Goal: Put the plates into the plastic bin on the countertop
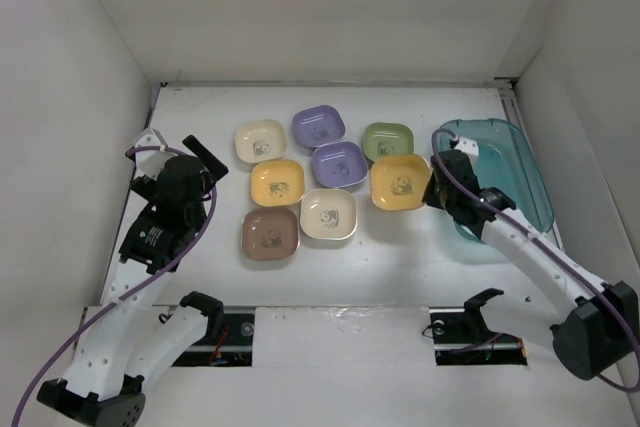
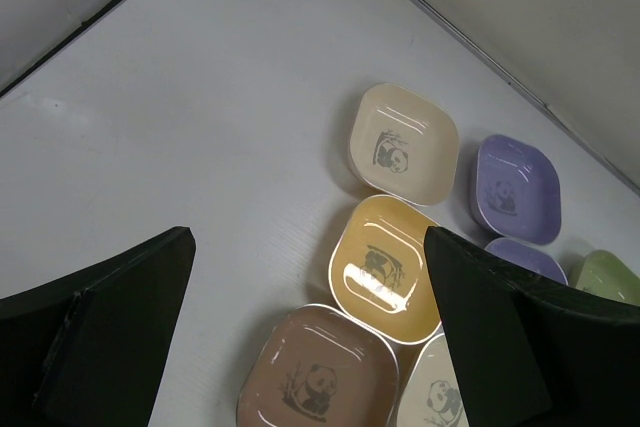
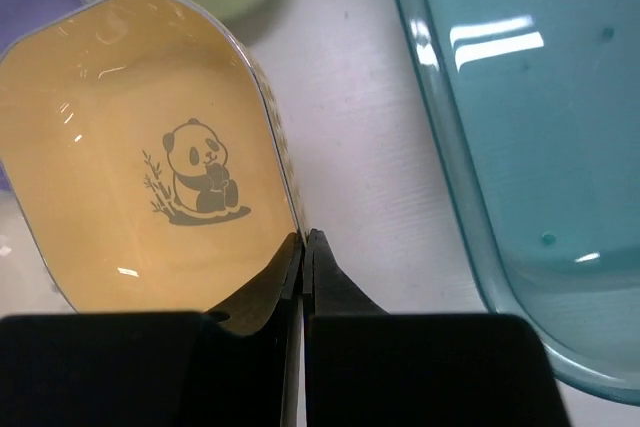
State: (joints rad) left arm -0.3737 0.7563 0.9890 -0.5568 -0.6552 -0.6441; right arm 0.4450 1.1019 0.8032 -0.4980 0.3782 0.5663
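Seven plates lie in a cluster on the white countertop [image 1: 400,257]: cream [image 1: 260,139], purple [image 1: 318,127], green [image 1: 388,140], purple [image 1: 338,164], yellow-orange [image 1: 277,182], cream [image 1: 328,214] and brown. My right gripper [image 1: 432,193] is shut on the right rim of a second yellow-orange plate [image 3: 130,147], held up in the air; the right wrist view shows its fingers [image 3: 305,239] pinching the rim. The teal plastic bin [image 1: 520,162] stands just right of it and holds nothing [image 3: 520,97]. My left gripper [image 1: 178,153] is open and empty, hovering left of the plates [image 2: 308,237].
White walls enclose the countertop on the left, back and right. The bin sits against the right wall. The left wrist view shows the cream [image 2: 402,139], yellow-orange [image 2: 385,267] and brown [image 2: 318,372] plates ahead of the open fingers.
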